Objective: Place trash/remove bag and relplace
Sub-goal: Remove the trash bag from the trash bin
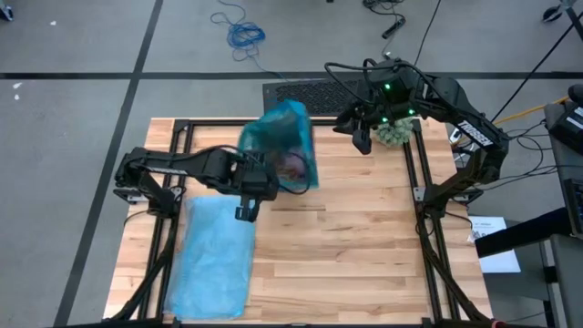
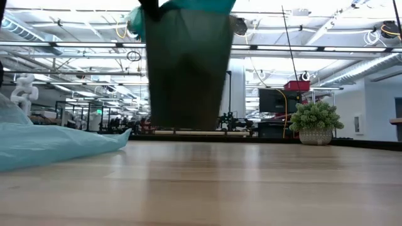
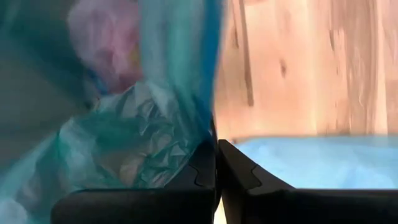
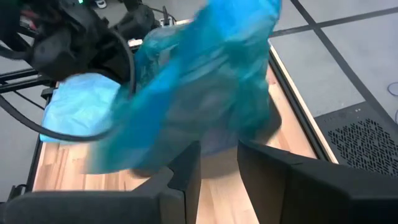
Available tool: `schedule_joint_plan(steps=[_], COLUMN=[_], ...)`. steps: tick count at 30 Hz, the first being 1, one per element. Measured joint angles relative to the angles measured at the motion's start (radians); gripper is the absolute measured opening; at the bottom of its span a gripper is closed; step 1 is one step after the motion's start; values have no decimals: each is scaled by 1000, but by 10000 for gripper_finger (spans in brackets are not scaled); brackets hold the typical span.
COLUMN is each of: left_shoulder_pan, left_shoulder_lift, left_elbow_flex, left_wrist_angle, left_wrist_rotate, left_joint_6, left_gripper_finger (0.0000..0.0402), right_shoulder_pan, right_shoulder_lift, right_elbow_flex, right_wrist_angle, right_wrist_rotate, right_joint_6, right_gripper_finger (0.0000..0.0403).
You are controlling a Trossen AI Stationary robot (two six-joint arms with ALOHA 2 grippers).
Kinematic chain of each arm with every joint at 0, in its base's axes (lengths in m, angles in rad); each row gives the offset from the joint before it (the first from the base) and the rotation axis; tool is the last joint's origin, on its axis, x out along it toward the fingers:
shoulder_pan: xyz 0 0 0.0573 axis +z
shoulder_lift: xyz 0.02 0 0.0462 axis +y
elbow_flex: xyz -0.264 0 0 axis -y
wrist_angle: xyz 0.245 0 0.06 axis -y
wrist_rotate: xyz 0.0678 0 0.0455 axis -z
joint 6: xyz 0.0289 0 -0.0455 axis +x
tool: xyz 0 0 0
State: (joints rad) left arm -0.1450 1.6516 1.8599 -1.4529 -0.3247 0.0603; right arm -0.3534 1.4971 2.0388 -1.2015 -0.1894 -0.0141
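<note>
A bin (image 2: 187,69) lined with a blue bag (image 1: 284,137) is at the table's far middle, blurred in every view. A lilac-pink piece of trash (image 3: 106,37) lies inside the bag, also seen as trash (image 1: 293,164) from above. My left gripper (image 3: 216,146) is shut at the bin's near left side, at the bag's film (image 3: 143,143). My right gripper (image 4: 219,168) hangs open to the right of the bin, with nothing between its fingers. A second blue bag (image 1: 217,260) lies flat on the table's near left. My left gripper is shut where the bag's edge (image 3: 208,127) runs down to its fingertips, and it seems to pinch that film between the two fingers. The fingers slant down from the table's left side. How many layers it has cannot be told. The film beside the fingers is crumpled and slack.
A fuzzy green potted plant (image 1: 393,134) stands at the far right, just behind my right gripper (image 1: 362,138). Black frame rails (image 1: 424,196) run along both sides of the table. Bare wood (image 1: 364,264) lies at the near right.
</note>
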Motion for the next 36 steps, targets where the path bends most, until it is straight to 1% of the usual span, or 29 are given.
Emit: schedule_joint_plan(steps=[3, 6, 10, 17, 19, 22, 31, 36], left_shoulder_pan=[1, 1, 1, 1, 1, 1, 1, 1], left_shoulder_lift=[-1, -1, -1, -1, -1, 4, 7, 9], left_elbow_flex=[30, 34, 34, 34, 34, 34, 34, 34], left_wrist_angle=[16, 35, 37, 61, 68, 86, 89, 88], left_wrist_rotate=[-14, -16, 11, 26, 58, 88, 85, 85], left_joint_6=[0, -1, -5, -4, -3, -3, -2, -2], left_gripper_finger=[5, 5, 5, 4, 5, 17, 84, 94], right_shoulder_pan=[0, 0, 0, 0, 0, 0, 0, 0], right_shoulder_lift=[0, 0, 0, 0, 0, 0, 0, 0], right_elbow_flex=[0, 0, 0, 0, 0, 0, 0, 0], right_wrist_angle=[-1, -2, -6, -9, -9, -9, -19, -22], right_wrist_rotate=[0, 0, 0, 0, 0, 0, 0, 0], right_joint_6=[-2, -5, -6, -6, -6, -6, -9, -10], right_gripper_finger=[98, 98, 98, 98, 98, 98, 98, 98])
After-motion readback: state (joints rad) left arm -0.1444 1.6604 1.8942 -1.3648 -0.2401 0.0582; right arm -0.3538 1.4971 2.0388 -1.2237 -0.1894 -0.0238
